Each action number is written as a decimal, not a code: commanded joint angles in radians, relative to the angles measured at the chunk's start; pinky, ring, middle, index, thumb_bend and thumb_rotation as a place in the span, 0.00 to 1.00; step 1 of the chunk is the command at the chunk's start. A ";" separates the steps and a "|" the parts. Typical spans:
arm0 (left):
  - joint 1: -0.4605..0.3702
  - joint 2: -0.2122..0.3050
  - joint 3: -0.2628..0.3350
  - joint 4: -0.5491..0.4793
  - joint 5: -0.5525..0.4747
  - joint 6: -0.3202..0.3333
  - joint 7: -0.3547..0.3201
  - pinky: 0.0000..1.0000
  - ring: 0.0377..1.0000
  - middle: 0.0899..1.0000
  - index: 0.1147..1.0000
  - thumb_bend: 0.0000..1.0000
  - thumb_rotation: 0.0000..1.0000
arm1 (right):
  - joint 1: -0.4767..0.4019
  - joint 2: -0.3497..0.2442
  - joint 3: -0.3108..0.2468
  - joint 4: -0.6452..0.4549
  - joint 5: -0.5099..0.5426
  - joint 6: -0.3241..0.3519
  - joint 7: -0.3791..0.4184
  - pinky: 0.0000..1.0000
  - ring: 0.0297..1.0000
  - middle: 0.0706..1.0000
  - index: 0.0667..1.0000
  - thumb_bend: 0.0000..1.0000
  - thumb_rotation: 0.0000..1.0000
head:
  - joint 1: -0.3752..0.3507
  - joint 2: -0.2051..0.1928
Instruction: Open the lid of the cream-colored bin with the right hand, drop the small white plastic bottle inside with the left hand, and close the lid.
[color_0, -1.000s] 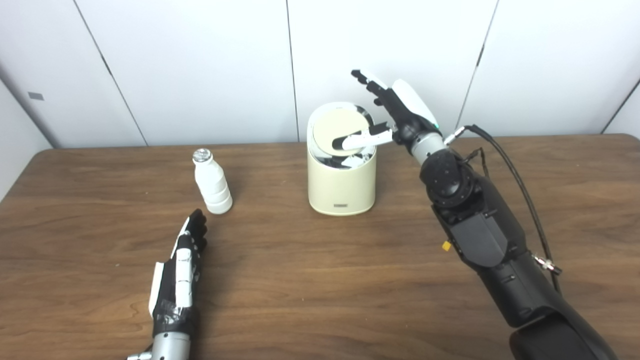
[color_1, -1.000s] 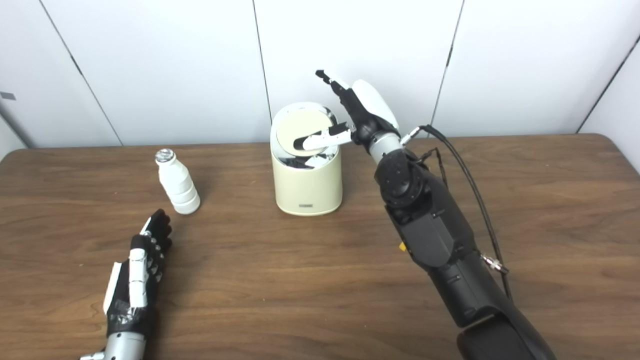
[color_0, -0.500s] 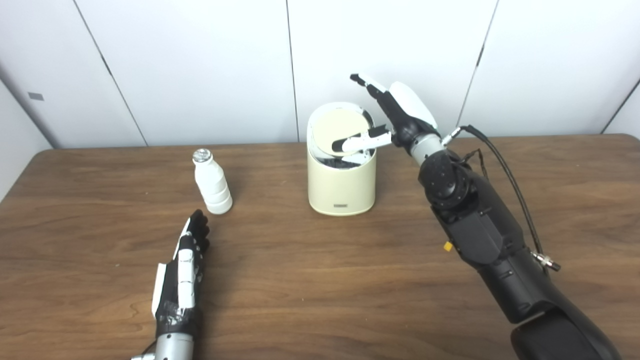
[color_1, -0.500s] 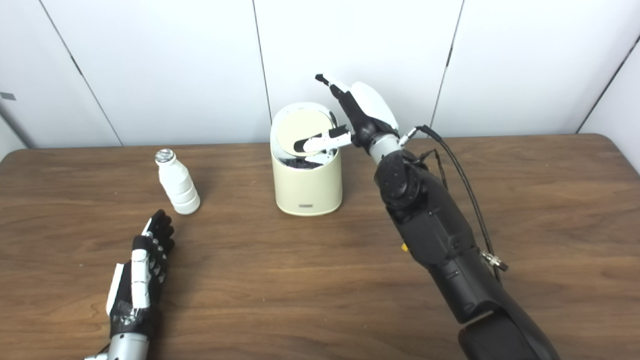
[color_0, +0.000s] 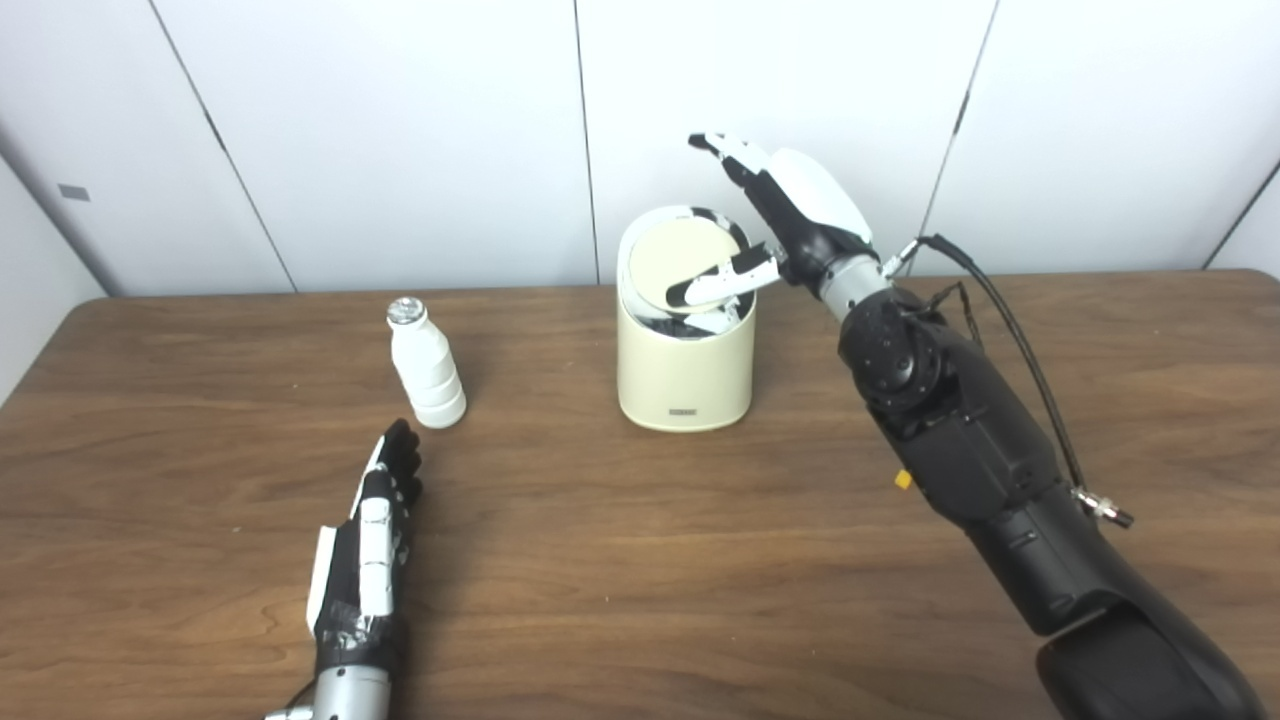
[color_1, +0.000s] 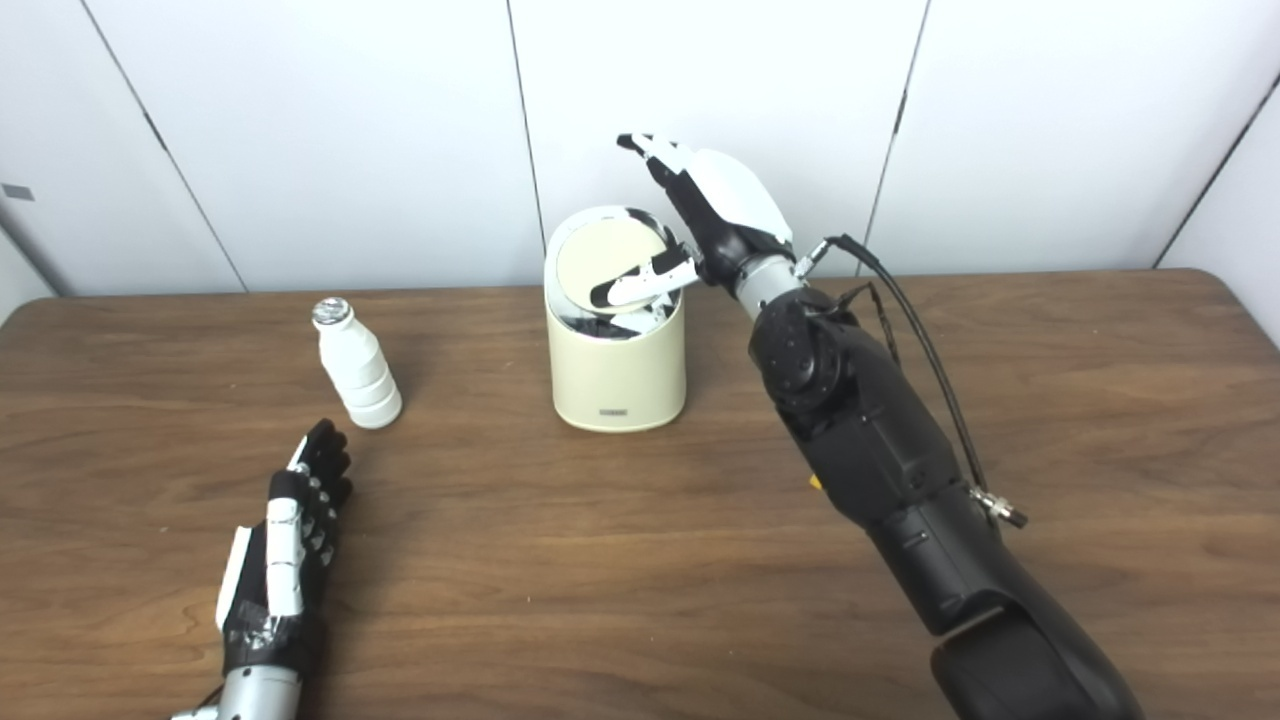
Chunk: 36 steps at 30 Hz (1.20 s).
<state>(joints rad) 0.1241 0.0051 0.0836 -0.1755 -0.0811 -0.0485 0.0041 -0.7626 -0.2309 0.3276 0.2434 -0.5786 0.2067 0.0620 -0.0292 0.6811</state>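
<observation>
I am pressing my right robot hand (color_0: 790, 215), fingers spread, thumb on the tilted lid (color_0: 682, 262) of the bin (color_0: 684, 365), while my empty left robot hand (color_0: 372, 530) is held above the counter (color_0: 640, 560) near the upright bottle (color_0: 424, 365), which I judge it must grasp next.

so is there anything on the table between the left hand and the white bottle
No. In both eye views only bare table separates the left hand from the white bottle.

Bare table (color_0: 620, 560) separates left hand (color_0: 365, 560) from bottle (color_0: 425, 365). Right hand (color_0: 790, 215) and tilted lid (color_0: 685, 265) obstruct bin (color_0: 685, 375) opening.
</observation>
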 joint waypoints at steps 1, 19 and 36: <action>-0.008 0.000 -0.003 -0.030 0.006 -0.008 0.005 1.00 0.99 0.97 0.98 0.57 1.00 | -0.018 -0.029 -0.004 0.004 -0.032 0.005 0.005 0.94 0.99 0.97 0.94 0.95 0.16 | -0.002 0.002; -0.005 0.006 -0.016 -0.011 0.012 -0.020 -0.005 1.00 0.98 0.97 0.98 0.53 1.00 | 0.020 0.046 -0.125 -0.078 0.083 0.037 -0.002 0.83 0.90 0.91 0.90 0.72 0.63 | -0.004 0.001; -0.009 0.006 -0.015 -0.008 0.028 -0.012 0.002 0.99 0.98 0.97 0.98 0.51 1.00 | 0.167 0.051 -0.271 -0.286 0.253 0.141 0.022 0.80 0.89 0.93 0.90 0.57 0.74 | -0.006 -0.005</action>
<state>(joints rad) 0.1252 0.0074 0.0707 -0.1752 -0.0557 -0.0498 0.0043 -0.5746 -0.1666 0.0676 0.0003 -0.3322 0.3465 0.0864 -0.0353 0.6765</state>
